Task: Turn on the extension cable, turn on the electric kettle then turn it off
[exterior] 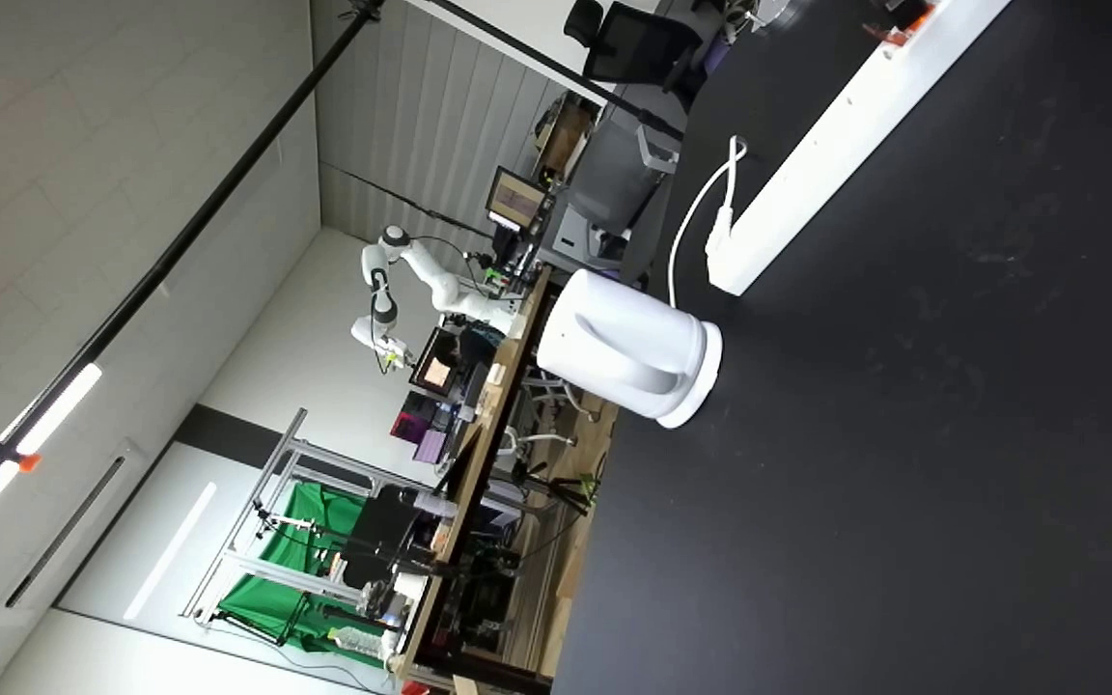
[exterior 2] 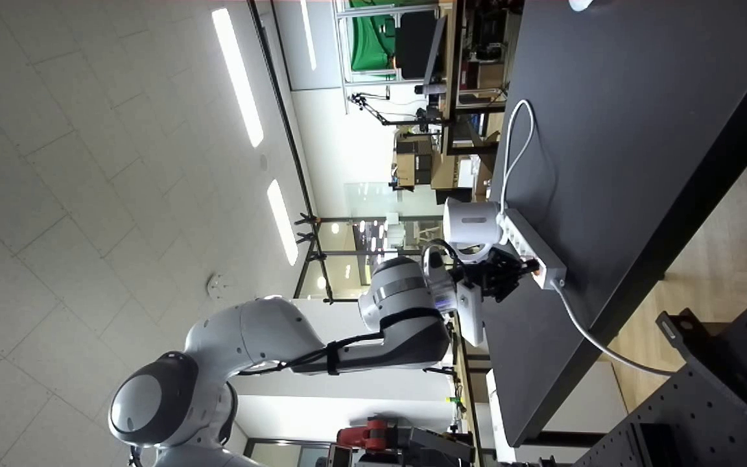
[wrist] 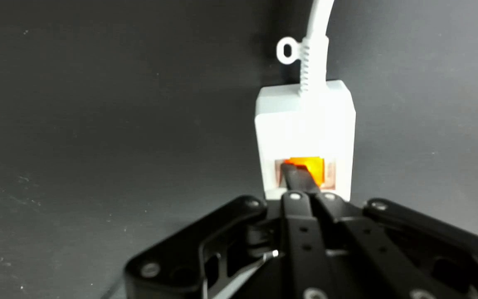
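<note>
Tool (wrist: 294, 171), jaws together, stands at the switch (wrist: 315, 167) of the extension cable (wrist: 305, 133); likely light, stiff, slick; hold by its sides.

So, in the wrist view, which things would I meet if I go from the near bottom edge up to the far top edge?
Closed black claw, orange switch, white end of the extension cable, small white ring, white cord.

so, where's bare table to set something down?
Bare tabletop: beside the extension cable, opposite the looped cord; also between loop and table edge. Crowded: around kettle and plug; at the orange switch, under the gripper.
</note>
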